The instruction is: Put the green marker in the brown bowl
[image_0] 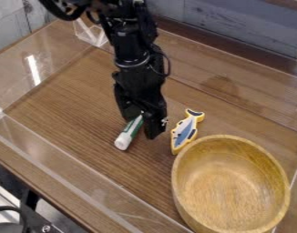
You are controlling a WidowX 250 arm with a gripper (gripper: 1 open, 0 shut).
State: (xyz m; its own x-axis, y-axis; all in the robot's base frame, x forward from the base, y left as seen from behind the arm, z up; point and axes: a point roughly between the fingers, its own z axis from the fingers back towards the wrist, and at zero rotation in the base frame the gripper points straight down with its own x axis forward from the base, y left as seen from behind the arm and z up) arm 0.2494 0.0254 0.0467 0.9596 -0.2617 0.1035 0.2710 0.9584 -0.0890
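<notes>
- A black robot gripper, its jaws parted wide, hovered low over the wooden table, up and to the left of the brown bowl in the camera view
- The green marker lay on the table to the left of the bowl and a little above its near-left rim in the view, well apart from it, its white end pointing toward the lower left and its upper part partly hidden by the gripper
- Whether the fingers touched the marker could not be told from this angle
- The bowl, round, shallow and of light brown wood, sat upright with only its own bare inside showing
- A small fish-shaped toy in blue, yellow and white rested just beside the bowl, off its upper-left rim, between the bowl and the gripper
- The dark robot arm reached down from the top of the view, above and to the left of the bowl
- A transparent object, too small to name, stood far beyond the bowl toward the upper left, near the arm
</notes>
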